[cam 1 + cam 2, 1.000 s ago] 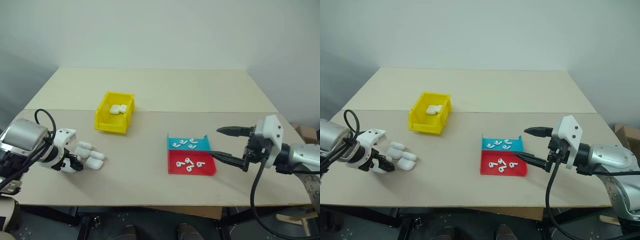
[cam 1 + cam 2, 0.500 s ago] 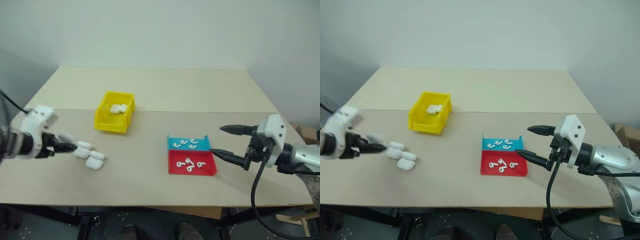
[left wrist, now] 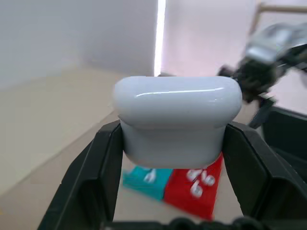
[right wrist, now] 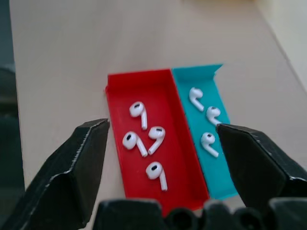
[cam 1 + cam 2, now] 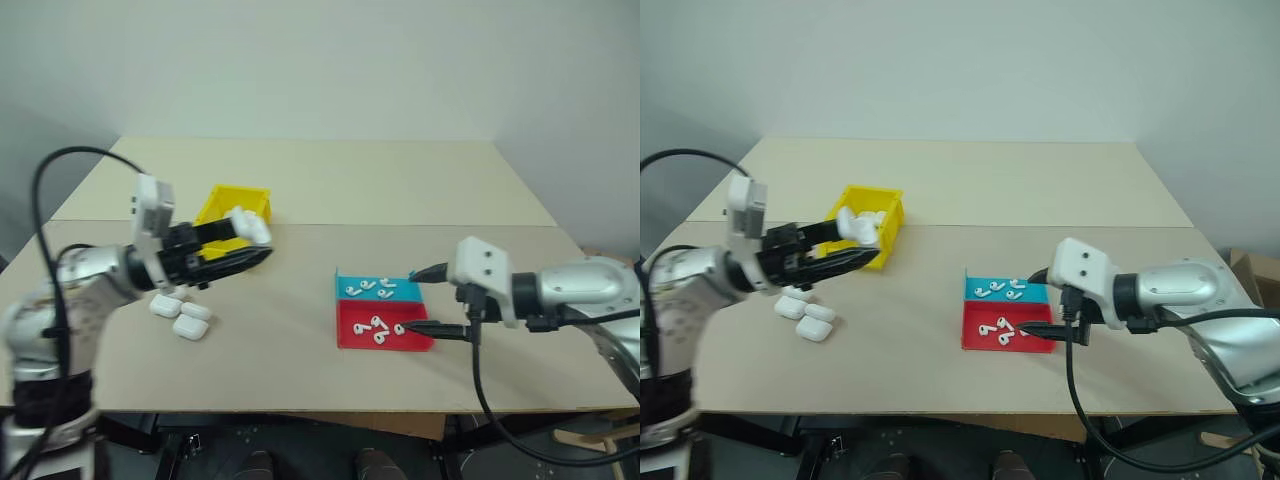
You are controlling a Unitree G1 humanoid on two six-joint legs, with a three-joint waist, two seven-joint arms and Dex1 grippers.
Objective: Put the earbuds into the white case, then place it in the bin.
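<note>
Left wrist view: white case (image 3: pixel 177 117) clamped between left claw (image 3: pixel 175 158) fingers, above table.

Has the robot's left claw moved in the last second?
Yes. The left gripper, holding a white case, rose from beside the loose cases toward the bin.

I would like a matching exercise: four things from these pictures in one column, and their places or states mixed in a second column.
Things:
1. white case
2. bin
3. right pincer
4. red tray

Places or states:
a. open, above the two trays
b. clamped in the left pincer, off the table
c. holds four earbuds
d. yellow, behind the left pincer

Pairs: 1-b, 2-d, 3-a, 4-c
</note>
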